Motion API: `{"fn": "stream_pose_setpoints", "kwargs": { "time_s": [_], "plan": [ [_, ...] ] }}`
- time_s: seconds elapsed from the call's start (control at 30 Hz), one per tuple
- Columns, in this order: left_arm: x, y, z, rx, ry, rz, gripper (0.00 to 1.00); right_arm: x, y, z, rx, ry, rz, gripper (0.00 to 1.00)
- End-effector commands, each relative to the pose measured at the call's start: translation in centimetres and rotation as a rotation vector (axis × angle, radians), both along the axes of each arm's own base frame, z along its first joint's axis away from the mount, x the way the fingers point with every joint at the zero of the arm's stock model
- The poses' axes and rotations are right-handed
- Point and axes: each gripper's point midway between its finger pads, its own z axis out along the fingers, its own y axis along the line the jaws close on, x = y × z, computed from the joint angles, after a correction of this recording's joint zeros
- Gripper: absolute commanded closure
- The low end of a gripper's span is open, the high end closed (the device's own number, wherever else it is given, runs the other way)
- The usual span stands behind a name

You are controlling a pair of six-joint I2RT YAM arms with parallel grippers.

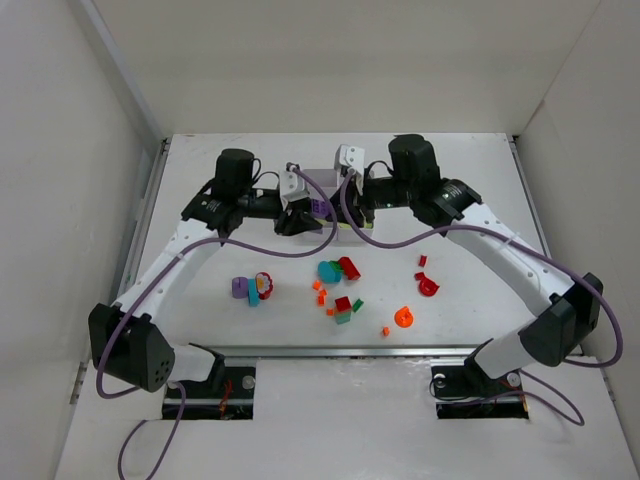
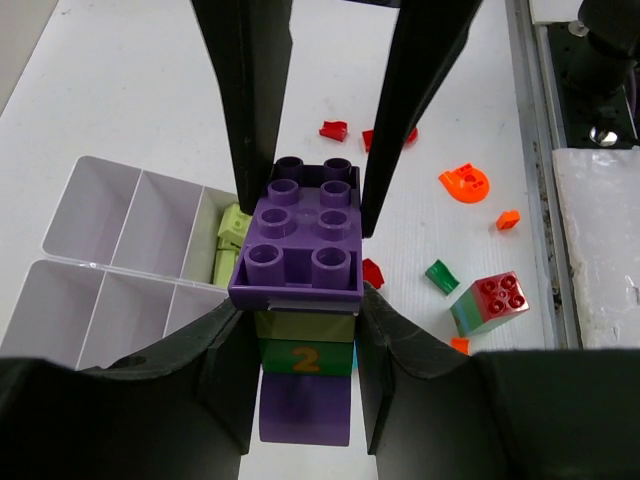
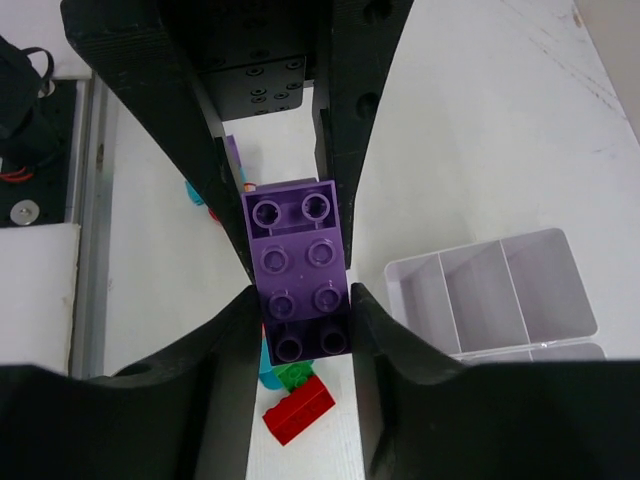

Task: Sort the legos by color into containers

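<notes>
Purple brick (image 2: 298,240), 2 by 4 studs, is held off the table (image 1: 470,180) just beside the tray (image 2: 130,268), at the far centre between the 2 arms. In the left wrist view a lime layer (image 2: 305,326), a dark green brick (image 2: 305,357) marked 2 and a further purple piece (image 2: 305,410) sit under it.

Left gripper (image 2: 305,320): jaws drawn in narrow, pressed on the purple brick and the layers below it. Right gripper (image 3: 300,300): jaws equally narrow, clamped on the purple brick's long sides from the opposite end.

Tray: 1 compartment holds lime pieces (image 2: 233,228).

Loose on the table, nearer the bases:
- teal disc (image 1: 328,270) touching a red brick (image 1: 349,266)
- red-topped cube (image 1: 343,307)
- orange round piece (image 1: 403,317)
- red piece (image 1: 428,287)
- small orange bits (image 1: 320,290)
- mixed cluster (image 1: 252,288) to the left

From above, both grippers and their cables cover most of the tray.
</notes>
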Motion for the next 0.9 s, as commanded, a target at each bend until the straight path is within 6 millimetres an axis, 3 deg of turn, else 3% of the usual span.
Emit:
{"fn": "stream_pose_setpoints", "kwargs": {
  "time_s": [0.0,0.03,0.07,0.1,0.23,0.4,0.57,0.73,0.87],
  "plan": [
    [-1.2,-0.5,3.1,-0.067,-0.062,-0.066,1.00,0.1,1.0,3.4,0.073,-0.074,0.036,0.72],
    [-1.2,-0.5,3.1,-0.067,-0.062,-0.066,1.00,0.0,1.0,3.4,0.075,-0.064,0.033,0.73],
    [-1.3,-0.5,2.7,-0.063,-0.053,-0.066,1.00,0.1,1.1,3.3,0.068,-0.054,0.033,0.92],
    [-1.3,-0.5,2.7,-0.063,-0.052,-0.066,1.00,0.1,1.1,3.3,0.069,-0.043,0.030,1.00],
    [-0.8,-0.1,1.8,-0.038,-0.034,-0.016,1.00,1.0,0.6,2.6,0.065,-0.015,-0.029,1.00],
    [-0.8,1.1,-1.4,0.034,0.002,0.045,1.00,3.3,-1.9,4.9,0.163,-0.051,-0.146,1.00],
    [-1.4,1.7,-2.5,0.054,0.031,0.081,1.00,4.2,-2.9,6.8,0.186,-0.099,-0.195,1.00],
    [-0.9,2.4,-3.2,0.077,0.027,0.143,1.00,5.5,-2.9,6.2,0.174,-0.092,-0.223,1.00],
    [0.3,3.4,-3.0,0.092,0.017,0.244,1.00,7.8,-2.8,3.8,0.104,-0.042,-0.309,1.00]
  ]
}}
